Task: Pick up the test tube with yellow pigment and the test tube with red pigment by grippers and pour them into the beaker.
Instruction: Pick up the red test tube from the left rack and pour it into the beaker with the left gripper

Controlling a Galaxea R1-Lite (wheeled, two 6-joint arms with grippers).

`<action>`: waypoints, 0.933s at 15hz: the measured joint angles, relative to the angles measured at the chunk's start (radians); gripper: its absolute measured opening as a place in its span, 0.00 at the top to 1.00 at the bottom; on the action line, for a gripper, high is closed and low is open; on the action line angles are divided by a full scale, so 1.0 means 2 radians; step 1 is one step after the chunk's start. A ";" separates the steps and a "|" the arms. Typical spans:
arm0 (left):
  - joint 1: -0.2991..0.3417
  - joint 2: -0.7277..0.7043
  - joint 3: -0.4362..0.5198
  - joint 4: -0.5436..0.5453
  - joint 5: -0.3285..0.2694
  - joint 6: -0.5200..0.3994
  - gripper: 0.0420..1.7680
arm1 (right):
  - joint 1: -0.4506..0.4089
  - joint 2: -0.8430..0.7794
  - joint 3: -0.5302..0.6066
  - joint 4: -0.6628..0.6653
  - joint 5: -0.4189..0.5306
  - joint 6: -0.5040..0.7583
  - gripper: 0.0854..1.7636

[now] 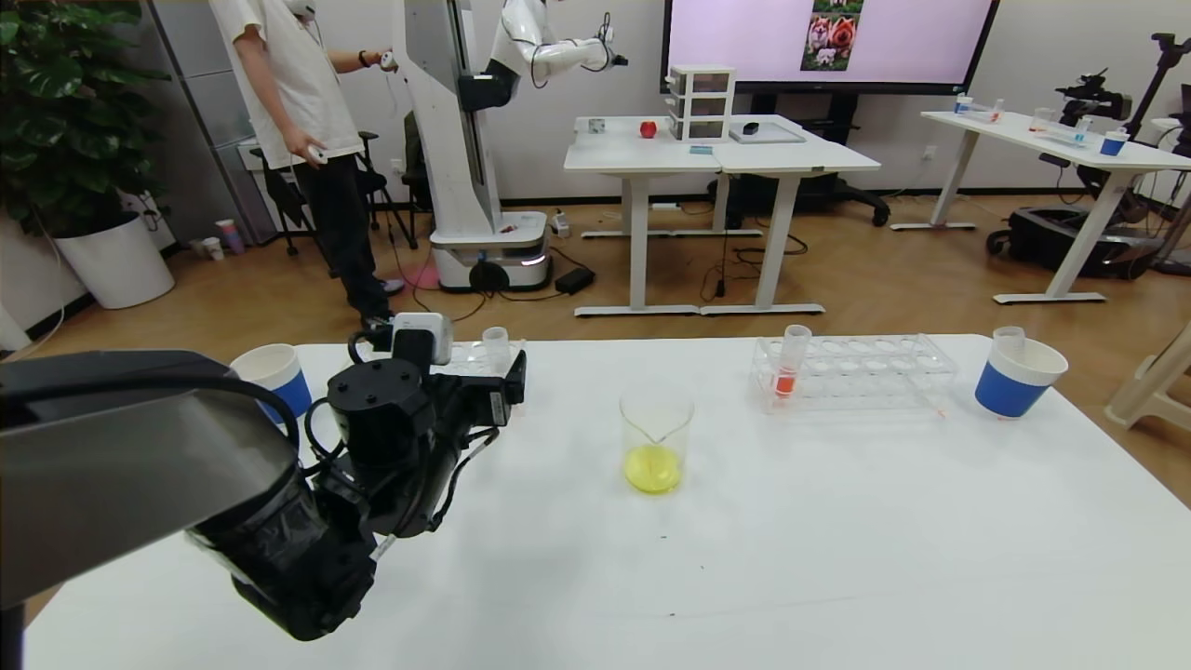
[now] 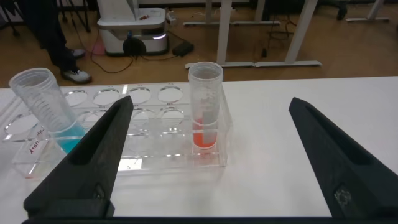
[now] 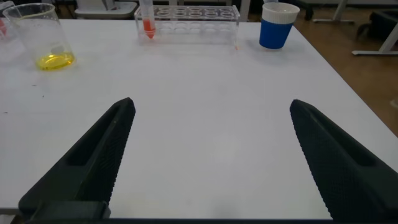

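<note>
between left tool (image 2: 205, 155) fingers: nothing

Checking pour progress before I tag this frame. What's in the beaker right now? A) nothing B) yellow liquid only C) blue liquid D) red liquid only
B: the beaker holds a shallow pool of yellow liquid at its bottom, while the test tube with red pigment stands in its rack on the robot's right side of the table, its red liquid not poured.

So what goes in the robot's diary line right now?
beaker: yellow liquid inside | red tube: in rack | left gripper: open by rack | right gripper: open, empty
</note>
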 joint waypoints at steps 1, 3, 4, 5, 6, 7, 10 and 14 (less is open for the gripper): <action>0.001 0.014 -0.011 -0.001 0.000 0.001 0.01 | 0.000 0.000 0.000 0.000 0.000 0.000 0.02; 0.002 0.039 -0.041 -0.001 -0.001 0.002 0.01 | 0.000 0.000 0.000 0.000 0.000 0.000 0.02; 0.003 0.051 -0.059 0.000 0.000 0.003 0.01 | 0.000 0.000 0.000 0.000 0.000 0.000 0.02; 0.006 0.064 -0.080 0.003 -0.001 0.004 0.01 | 0.000 0.000 0.000 0.000 0.000 0.000 0.02; 0.008 0.075 -0.100 0.010 -0.002 0.005 0.01 | 0.000 0.000 0.000 0.000 0.000 0.000 0.02; 0.012 0.087 -0.122 0.019 -0.002 0.005 0.01 | 0.000 0.000 0.000 0.000 0.000 0.000 0.02; 0.025 0.123 -0.195 0.048 -0.003 0.004 0.01 | 0.000 0.000 0.000 0.000 0.000 0.000 0.02; 0.034 0.162 -0.245 0.051 -0.011 0.002 0.01 | 0.000 0.000 0.000 0.000 0.000 0.000 0.02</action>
